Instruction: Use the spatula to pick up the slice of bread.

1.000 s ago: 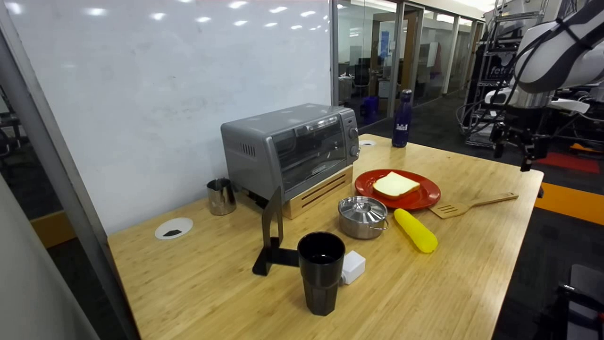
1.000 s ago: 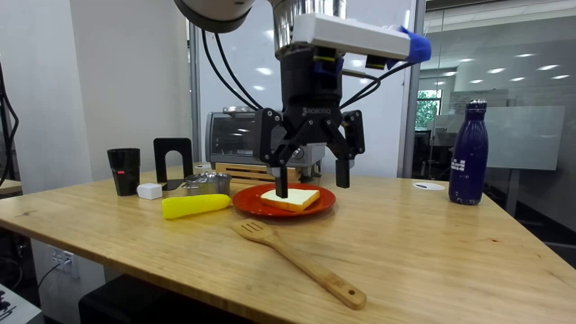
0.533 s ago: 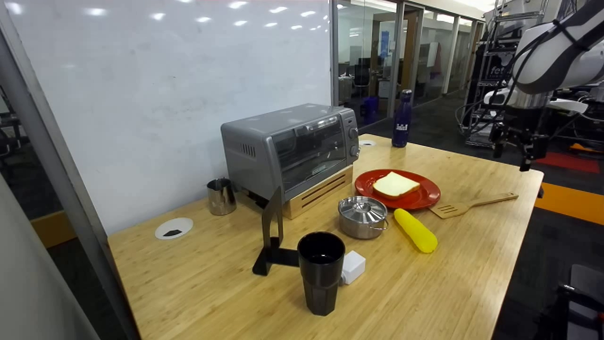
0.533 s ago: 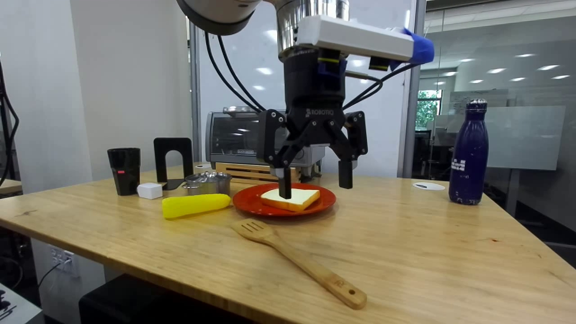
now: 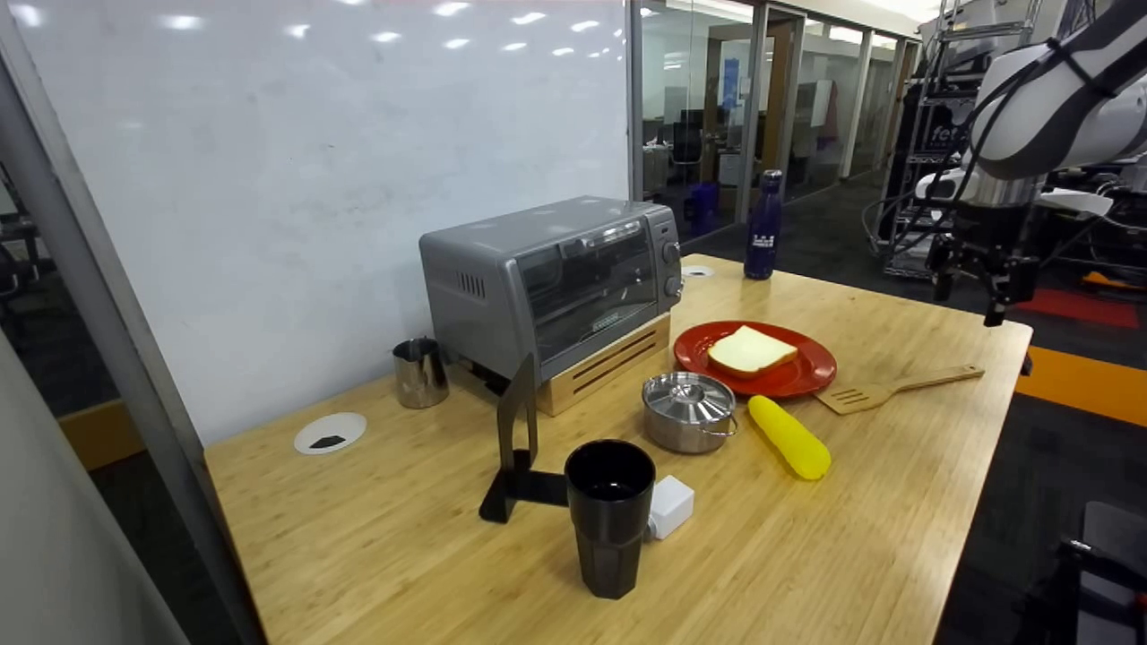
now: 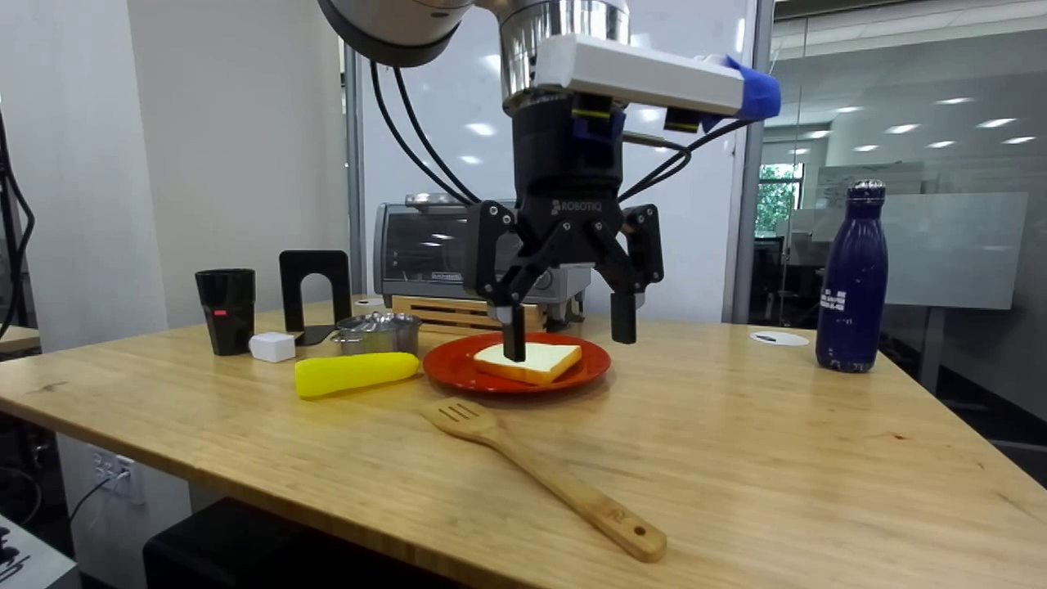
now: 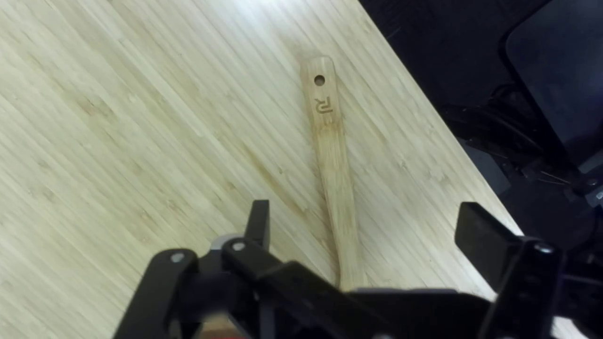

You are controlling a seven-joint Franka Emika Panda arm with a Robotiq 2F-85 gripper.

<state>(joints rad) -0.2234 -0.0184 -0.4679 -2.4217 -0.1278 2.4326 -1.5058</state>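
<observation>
The Robotiq gripper (image 6: 568, 334) is hanging above the wooden table (image 6: 777, 458), its two black fingers standing spread wide apart; in the wrist view the handle of the slotted wooden spatula (image 6: 546, 472) is showing between those fingers, its holed and marked end lying toward the top of that view; the spatula is lying flat on the table, below the gripper and apart from it, its blade resting just beside the red plate (image 5: 814, 365) and its handle running away from it; the slice of bread (image 5: 751, 350) is lying flat on that plate, and in an exterior view one fingertip (image 6: 514, 339) is hiding a little of it; a yellow oblong object (image 5: 790, 439) is lying near the plate and the lidded steel pot (image 5: 688, 417); a grey toaster oven (image 5: 548, 278) is standing on a slatted wooden stand (image 5: 602, 363), with a steel pitcher (image 5: 420, 374) standing just beside its end; a black tumbler (image 5: 610, 528) is standing upright near a white block (image 5: 672, 508) and a black bookend (image 6: 314, 263); a dark blue bottle (image 6: 853, 286) is standing upright, well apart from the plate; a large whiteboard (image 5: 323, 197) is rising just beyond the toaster oven.
</observation>
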